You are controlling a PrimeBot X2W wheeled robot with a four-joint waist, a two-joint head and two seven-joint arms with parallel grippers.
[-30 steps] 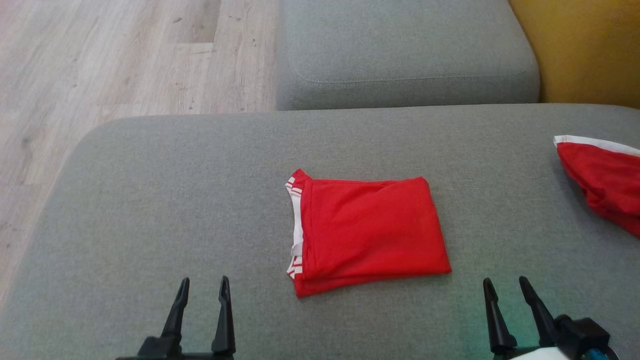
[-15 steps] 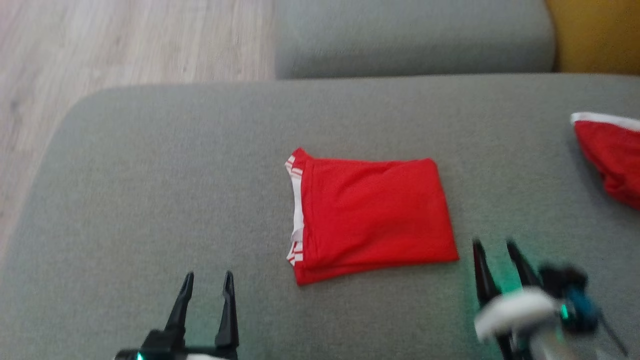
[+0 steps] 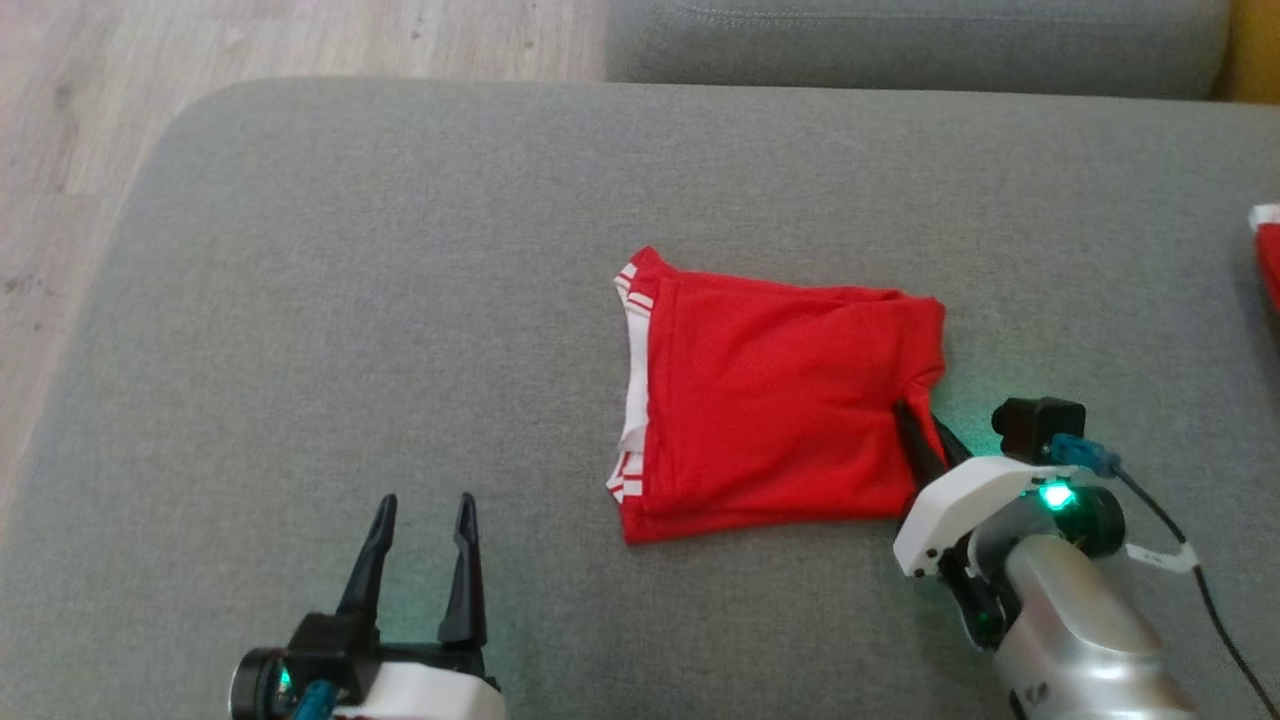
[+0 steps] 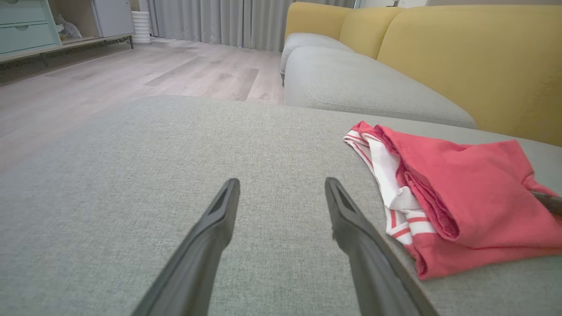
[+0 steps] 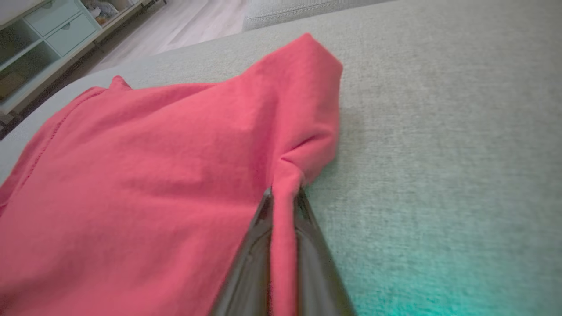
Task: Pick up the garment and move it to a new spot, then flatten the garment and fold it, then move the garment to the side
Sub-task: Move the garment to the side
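Note:
The garment (image 3: pixel 780 400) is red with white-striped trim, folded into a rough square on the grey sofa cushion (image 3: pixel 400 300). My right gripper (image 3: pixel 915 425) is shut on the garment's right edge, and a pinch of red cloth stands bunched between its fingers (image 5: pixel 285 197). The folded garment (image 4: pixel 461 197) lies to the right of my left gripper (image 4: pixel 281 184), which hangs open over bare cushion with nothing between its fingers. In the head view the left gripper (image 3: pixel 425 505) sits at the lower left, well apart from the garment.
A second red and white cloth (image 3: pixel 1268 250) lies at the cushion's right edge. Another grey cushion (image 3: pixel 900 40) and yellow backrest (image 4: pixel 474 57) stand beyond. Wooden floor (image 3: pixel 60 150) lies to the left, past the cushion's rounded edge.
My right gripper moved up to the garment's right edge and closed on it, wrinkling that corner. The head camera tilted down and shifted. The left gripper stayed open.

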